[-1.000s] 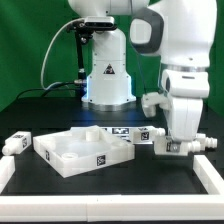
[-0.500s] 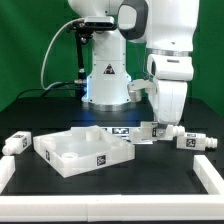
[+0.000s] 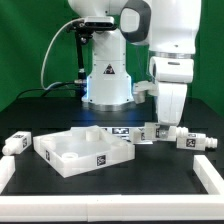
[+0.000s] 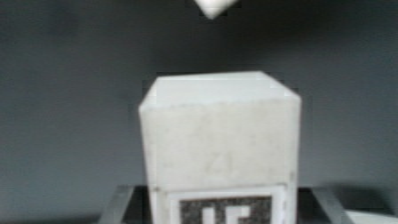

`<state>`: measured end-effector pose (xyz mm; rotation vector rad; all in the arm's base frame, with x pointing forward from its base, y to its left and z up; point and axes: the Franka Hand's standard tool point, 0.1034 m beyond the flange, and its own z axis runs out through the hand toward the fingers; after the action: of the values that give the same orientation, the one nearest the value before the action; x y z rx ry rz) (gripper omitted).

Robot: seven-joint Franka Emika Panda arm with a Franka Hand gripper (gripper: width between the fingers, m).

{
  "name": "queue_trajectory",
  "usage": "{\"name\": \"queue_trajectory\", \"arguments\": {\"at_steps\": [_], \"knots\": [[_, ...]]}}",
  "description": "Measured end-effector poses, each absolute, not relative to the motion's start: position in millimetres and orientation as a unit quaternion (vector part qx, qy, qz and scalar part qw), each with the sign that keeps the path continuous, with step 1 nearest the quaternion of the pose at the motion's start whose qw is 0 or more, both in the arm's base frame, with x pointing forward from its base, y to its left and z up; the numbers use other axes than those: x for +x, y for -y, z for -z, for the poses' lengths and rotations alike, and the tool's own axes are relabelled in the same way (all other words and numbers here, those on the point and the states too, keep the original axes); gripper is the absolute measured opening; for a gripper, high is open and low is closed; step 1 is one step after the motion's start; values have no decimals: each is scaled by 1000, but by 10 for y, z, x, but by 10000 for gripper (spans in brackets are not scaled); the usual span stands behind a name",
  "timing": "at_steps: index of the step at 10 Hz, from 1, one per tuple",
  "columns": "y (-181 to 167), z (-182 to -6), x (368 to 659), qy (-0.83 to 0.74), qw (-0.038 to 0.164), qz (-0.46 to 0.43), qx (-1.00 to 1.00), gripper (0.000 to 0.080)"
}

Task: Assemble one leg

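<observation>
My gripper (image 3: 162,127) holds a small white leg (image 3: 153,132) above the black table to the exterior view's right of the marker board. In the wrist view the gripper (image 4: 221,206) has its jaws shut on this leg (image 4: 217,130). A grey finger (image 4: 128,206) presses each side next to the leg's black-and-white tag. A second leg (image 3: 193,140) lies just to the right of it. A third leg (image 3: 17,142) lies at the far left.
The large white tray-like part (image 3: 62,152) with raised rims sits in the middle front. The marker board (image 3: 118,130) lies behind it. The robot base (image 3: 107,75) stands at the back. A white table edge (image 3: 212,180) runs along the front right.
The arm has moved a little to the exterior view's left, with the same leg in its jaws. It has barely moved in the last half second.
</observation>
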<state>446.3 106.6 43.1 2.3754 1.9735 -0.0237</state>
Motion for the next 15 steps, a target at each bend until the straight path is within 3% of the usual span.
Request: {"name": "queue_trajectory", "arguments": {"at_steps": [3,9,10,11,12,13,15], "knots": [[-1082,-132,4227,-626,8,4,779,281],[-1033,-57,4180,-625,3,11,780,281],[-1033,-56,4180,-625,3,11,780,358],[-1033,-57,4180,-625,3,11,780,539],[-1033,-57,4180,-625,3,11,780,539],[-1032,-62,4186,-625,4,12,780,626],[-972,-345,4240,-621,20,39,782,642]]}}
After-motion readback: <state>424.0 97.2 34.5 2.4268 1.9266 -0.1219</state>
